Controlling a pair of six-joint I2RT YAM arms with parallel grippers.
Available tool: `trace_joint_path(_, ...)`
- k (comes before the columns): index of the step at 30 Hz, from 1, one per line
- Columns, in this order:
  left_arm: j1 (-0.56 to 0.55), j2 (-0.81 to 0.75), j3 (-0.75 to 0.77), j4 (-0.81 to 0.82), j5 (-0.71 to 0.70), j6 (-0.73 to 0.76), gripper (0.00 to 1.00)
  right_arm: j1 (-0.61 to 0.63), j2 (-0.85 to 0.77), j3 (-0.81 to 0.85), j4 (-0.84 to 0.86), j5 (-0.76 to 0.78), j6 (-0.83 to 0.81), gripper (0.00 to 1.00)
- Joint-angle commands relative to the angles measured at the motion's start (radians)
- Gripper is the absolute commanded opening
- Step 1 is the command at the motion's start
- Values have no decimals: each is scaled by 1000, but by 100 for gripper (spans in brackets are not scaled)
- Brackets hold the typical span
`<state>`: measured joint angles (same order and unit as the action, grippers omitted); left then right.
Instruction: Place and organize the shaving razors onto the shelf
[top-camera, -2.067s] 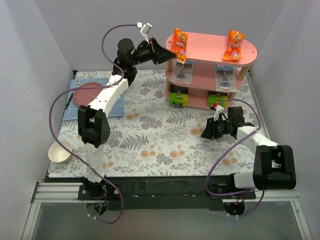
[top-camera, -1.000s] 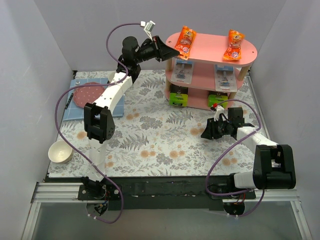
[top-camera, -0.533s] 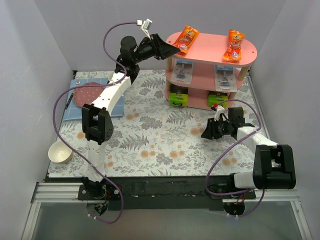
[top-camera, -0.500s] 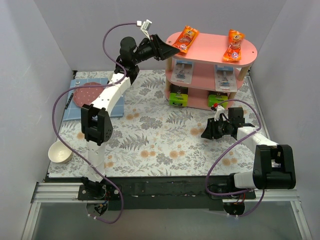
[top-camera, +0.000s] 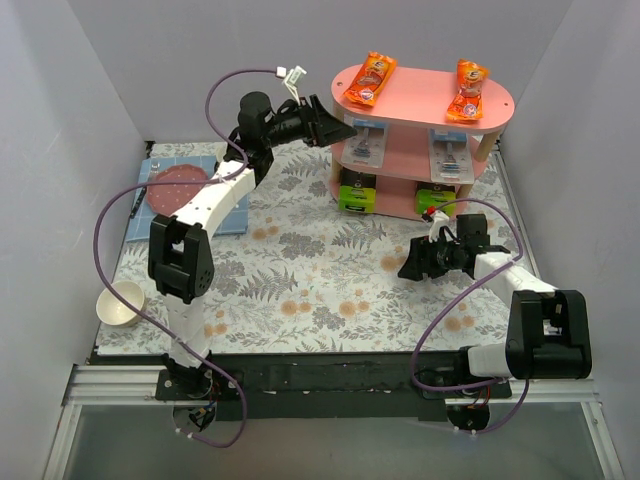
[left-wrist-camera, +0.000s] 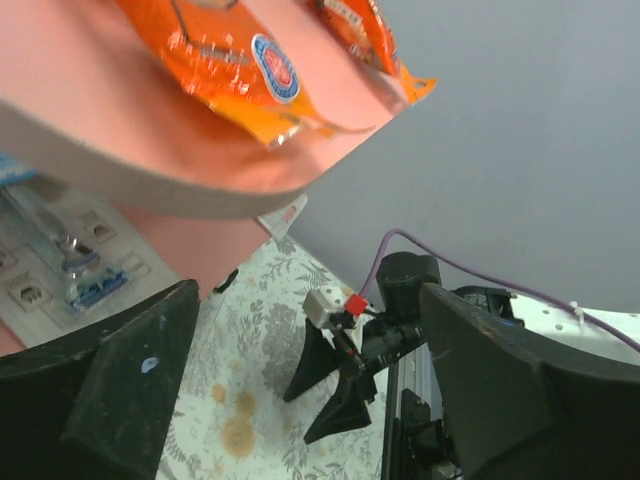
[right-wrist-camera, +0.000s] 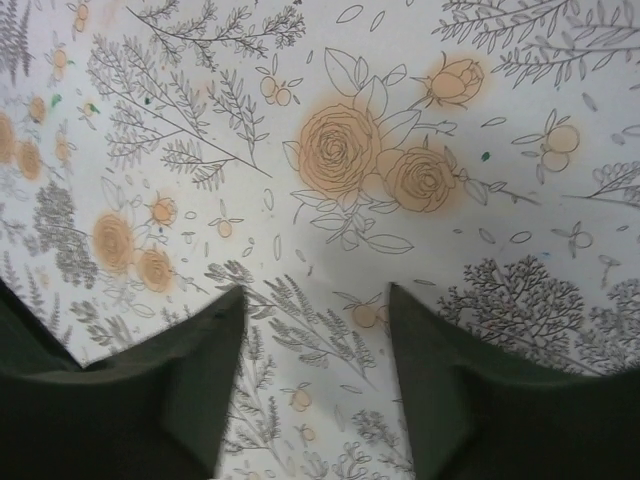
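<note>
The shaving razors (top-camera: 365, 147) appear to be all on the shelf (top-camera: 420, 95). Two clear blister packs (top-camera: 450, 155) lie on the middle board, one towards each end. Two dark boxes (top-camera: 357, 195) with lime-green ends sit on the bottom board, each roughly below a blister pack. No razor pack shows on the tablecloth (top-camera: 300, 260), so placing looks done; at most some straightening is left. The top board carries only two orange packets (top-camera: 369, 78).

The left gripper (top-camera: 345, 127) hangs just beside the shelf's left end, level with the gap under the top board. Its jaws are wide apart and hold nothing. The right gripper (top-camera: 410, 268) hovers low over the tablecloth, near the front of the shelf, with its jaws also apart and nothing between them.
</note>
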<state>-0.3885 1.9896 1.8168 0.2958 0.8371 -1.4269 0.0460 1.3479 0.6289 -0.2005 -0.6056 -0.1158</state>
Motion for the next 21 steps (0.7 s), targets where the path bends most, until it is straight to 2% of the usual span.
trace_joint_path(1, 16, -167, -120, -32, 43, 92, 98, -5, -42, 84, -88, 18, -21, 98)
trace_joint_path(3, 30, -222, -177, -73, 48, 127, 98, -5, -39, 143, -135, 85, 4, 98)
trace_joint_path(6, 51, -306, -318, -133, 37, 224, 98, -3, -49, 219, -233, 290, 38, 98)
trace_joint_path(9, 56, -377, -451, -259, -18, 431, 98, -1, -15, 310, -387, 439, 103, 98)
trace_joint_path(10, 54, -414, -477, -336, -38, 480, 98, -3, -10, 333, -451, 455, 105, 98)
trace_joint_path(11, 56, -431, -528, -368, -76, 579, 98, -3, -12, 351, -473, 466, 104, 98)
trace_joint_path(14, 54, -482, -599, -454, -156, 713, 98, -1, -36, 403, -519, 480, 96, 98)
trace_joint_path(18, 56, -528, -717, -498, -363, 770, 98, -1, -93, 448, -530, 416, 105, 98)
trace_joint_path(21, 56, -551, -755, -517, -421, 812, 98, -1, -133, 466, -528, 356, 99, 98)
